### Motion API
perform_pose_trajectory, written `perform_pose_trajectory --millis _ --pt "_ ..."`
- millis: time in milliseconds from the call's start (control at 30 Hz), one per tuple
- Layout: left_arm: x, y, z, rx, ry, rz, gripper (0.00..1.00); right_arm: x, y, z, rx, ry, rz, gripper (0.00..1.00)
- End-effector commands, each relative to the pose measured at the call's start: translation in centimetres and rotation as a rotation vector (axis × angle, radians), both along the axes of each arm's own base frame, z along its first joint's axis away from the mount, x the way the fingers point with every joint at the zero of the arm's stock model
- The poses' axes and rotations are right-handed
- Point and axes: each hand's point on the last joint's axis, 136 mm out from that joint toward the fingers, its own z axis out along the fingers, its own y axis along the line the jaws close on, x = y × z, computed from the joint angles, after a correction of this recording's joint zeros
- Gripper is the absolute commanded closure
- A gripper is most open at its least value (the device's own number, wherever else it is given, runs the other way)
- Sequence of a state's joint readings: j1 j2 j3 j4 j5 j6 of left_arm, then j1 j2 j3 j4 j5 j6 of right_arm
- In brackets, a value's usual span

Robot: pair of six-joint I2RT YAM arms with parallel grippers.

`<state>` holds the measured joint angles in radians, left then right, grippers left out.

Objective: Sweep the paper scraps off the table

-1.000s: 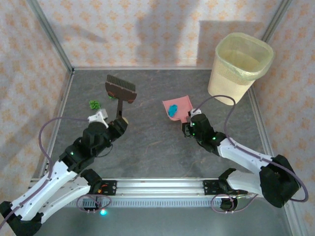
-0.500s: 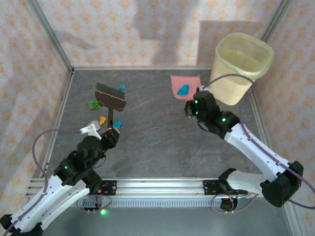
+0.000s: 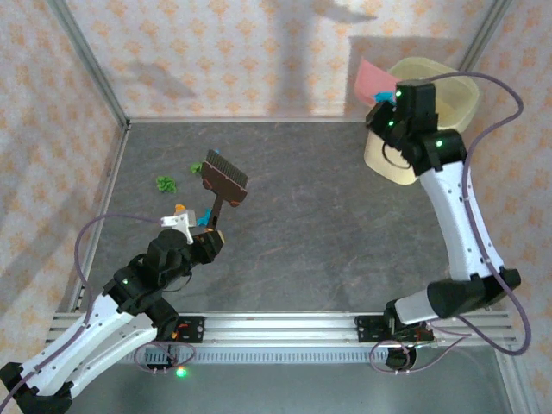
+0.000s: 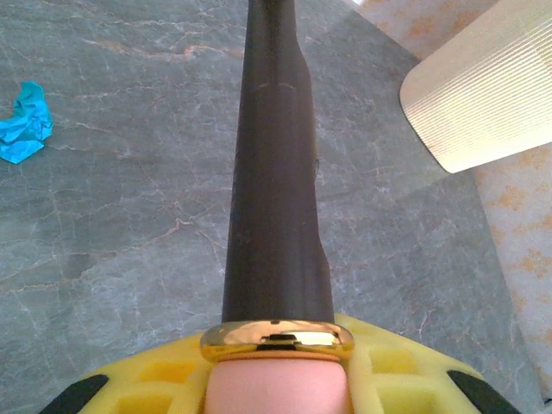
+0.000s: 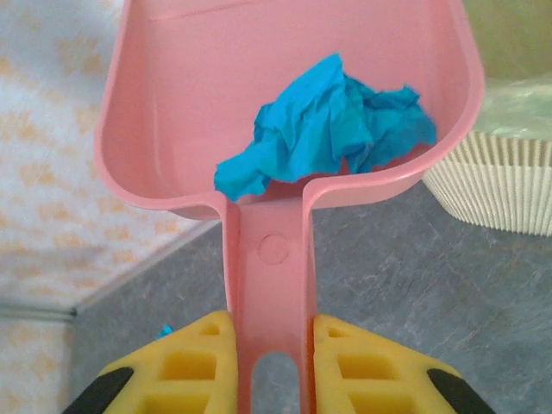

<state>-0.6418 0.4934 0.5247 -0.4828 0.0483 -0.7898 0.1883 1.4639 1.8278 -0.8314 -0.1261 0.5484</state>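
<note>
My right gripper (image 3: 390, 110) is raised beside the bin, shut on the handle of the pink dustpan (image 3: 372, 80). In the right wrist view the dustpan (image 5: 285, 69) holds a crumpled teal-blue paper scrap (image 5: 328, 129), with the yellow fingers (image 5: 185, 362) pressing on the handle. My left gripper (image 3: 210, 237) is shut on the dark brush handle (image 4: 276, 172); the brush head (image 3: 226, 175) hangs over the table (image 3: 328, 224). Green (image 3: 165, 183), orange (image 3: 180, 209) and teal (image 3: 203, 218) paper scraps lie on the table left of the brush. Another view of a teal scrap (image 4: 23, 123) is in the left wrist view.
A pale yellow ribbed bin (image 3: 431, 103) stands at the back right corner, seen also as the bin (image 5: 500, 172) just under the dustpan's right edge. Patterned peach walls and aluminium rails (image 3: 285, 323) enclose the table.
The right arm lifted the dustpan with the teal scrap from the table's middle up to the bin's rim. The left arm shifted the brush, its head now further right and tilted.
</note>
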Motion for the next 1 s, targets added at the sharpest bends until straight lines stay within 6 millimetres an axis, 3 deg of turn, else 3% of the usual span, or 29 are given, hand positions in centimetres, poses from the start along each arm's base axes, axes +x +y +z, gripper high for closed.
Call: perform_pose_trajectory --millis 0,167,467,667,967 --pt "0.3 -0.5 1.7 -0.025 -0.064 -0.019 1.0 0.9 -1.4 -0.1 0.182 0.07 -0.046 1.0" --pt "0.1 0.1 2.1 -0.032 -0.089 -0.002 1.0 3.0 -4.6 0.6 0.374 0.068 -0.151 1.0" --pt "0.1 0.8 1.8 -0.013 -0.093 0.03 1.0 4.2 -8.9 2.3 0.758 -0.038 -0.313 1.0" --pt "0.3 1.1 1.7 0.0 -0.094 0.046 1.0 4.6 -8.9 4.0 0.93 -0.124 -0.312 1.0" --pt "0.3 1.9 1.6 0.02 -0.1 0.079 1.0 3.6 -8.6 6.0 0.931 -0.171 -0.284 1.0"
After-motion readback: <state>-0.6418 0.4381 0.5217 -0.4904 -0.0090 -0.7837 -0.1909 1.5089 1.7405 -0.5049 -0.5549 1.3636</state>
